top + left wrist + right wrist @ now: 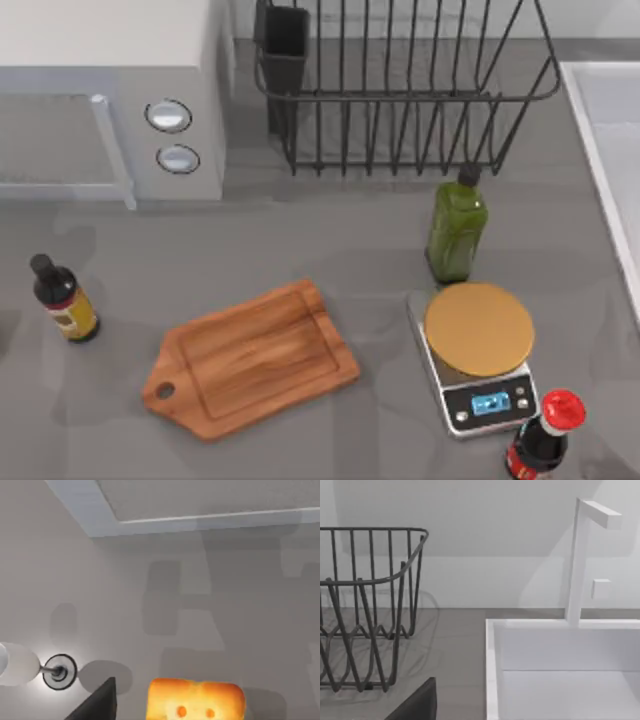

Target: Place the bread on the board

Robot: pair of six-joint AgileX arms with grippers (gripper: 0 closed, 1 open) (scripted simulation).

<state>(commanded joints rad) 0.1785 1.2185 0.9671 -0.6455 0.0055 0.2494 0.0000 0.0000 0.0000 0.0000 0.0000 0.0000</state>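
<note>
Golden-yellow bread (196,699), orange-spotted, orange-brown crust, bare reddish-brown board (252,358)

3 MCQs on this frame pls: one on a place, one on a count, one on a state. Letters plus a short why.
1. What stands closest to the silver scale in the top view?
A. the microwave
B. the green bottle
C. the dark bottle with the yellow label

2. How many bottles stand on the counter in the top view?
A. one
B. two
C. three

3. What is on the board?
A. nothing
B. a bottle
C. the scale

Key:
1 B, the green bottle stands just behind the scale.
2 C: green, red-capped and yellow-labelled.
3 A, its wooden face is bare; the bread shows in the left wrist view.
</note>
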